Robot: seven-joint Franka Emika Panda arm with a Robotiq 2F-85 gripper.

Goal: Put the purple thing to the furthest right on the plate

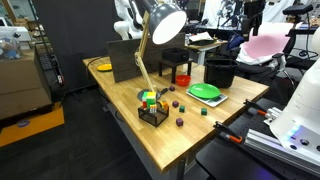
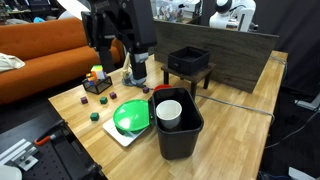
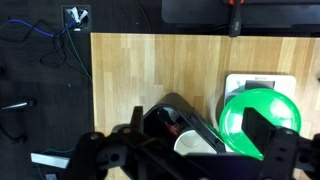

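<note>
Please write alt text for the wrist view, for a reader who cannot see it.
Looking down past the open gripper onto a wooden table: a green plate on a white board lies at the picture's right, with a black bucket holding a white cup beside it.

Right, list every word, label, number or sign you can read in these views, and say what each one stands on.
None can be read.
The bright green round plate, the black bucket and the white cup inside it show no print.
The multicoloured cube shows only colour patches.
Anything on the background lab gear is too small and blurred to read.
</note>
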